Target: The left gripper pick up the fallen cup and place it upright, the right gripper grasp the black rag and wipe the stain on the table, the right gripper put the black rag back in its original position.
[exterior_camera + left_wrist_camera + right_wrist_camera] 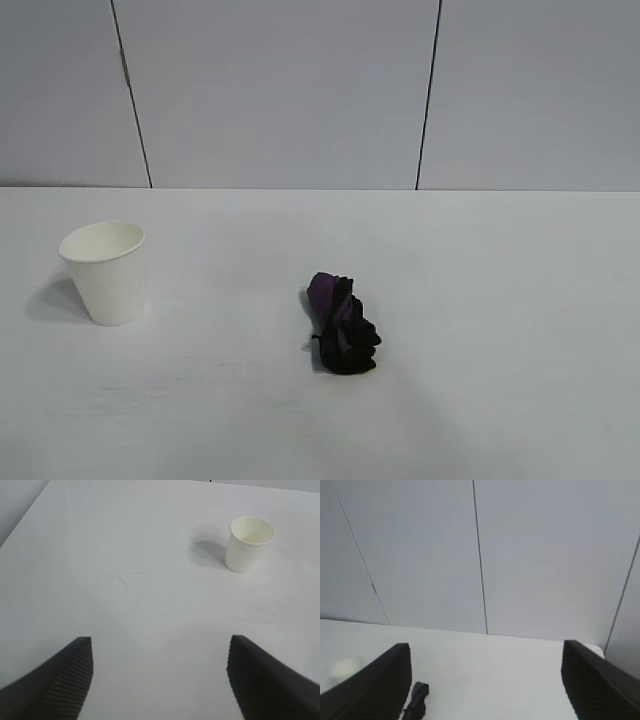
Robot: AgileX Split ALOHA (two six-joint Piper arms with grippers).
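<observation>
The white paper cup [105, 271] stands upright on the white table [480, 300] at the left, mouth up; it also shows in the left wrist view, the cup [248, 543] well ahead of the fingers. My left gripper [160, 645] is open, with only bare tabletop between its fingers. The black rag [342, 325], a wrinkled bundle with purple folds, lies near the table's middle. My right gripper [486, 650] is open and holds nothing; the rag [418, 700] lies beyond it, beside one finger. No stain shows on the table. Neither arm appears in the exterior view.
A grey panelled wall [300, 90] with dark vertical seams closes off the back of the table. The table's corner edge [25, 515] shows in the left wrist view.
</observation>
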